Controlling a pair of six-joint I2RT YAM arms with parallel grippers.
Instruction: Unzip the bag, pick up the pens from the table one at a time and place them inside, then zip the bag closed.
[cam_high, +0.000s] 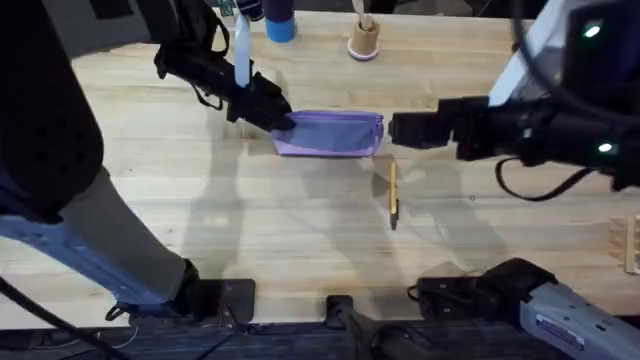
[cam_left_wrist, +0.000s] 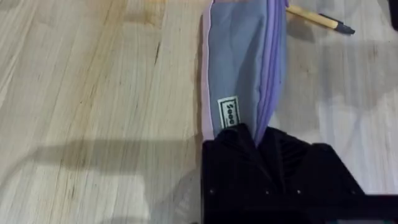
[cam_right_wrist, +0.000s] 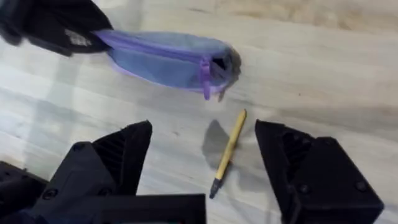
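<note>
The lavender bag lies on the wooden table a little behind its middle. My left gripper is shut on the bag's left end. In the left wrist view the black fingers pinch the fabric end of the bag. My right gripper hovers open just off the bag's right end. Between its spread fingers, the right wrist view shows the bag, the purple zipper pull at the near end, and the yellow pen. The pen lies on the table in front of the bag's right end.
At the back edge stand a blue bottle and a small wooden spool. A light wooden item sits at the far right edge. Bare tabletop spreads in front of the bag.
</note>
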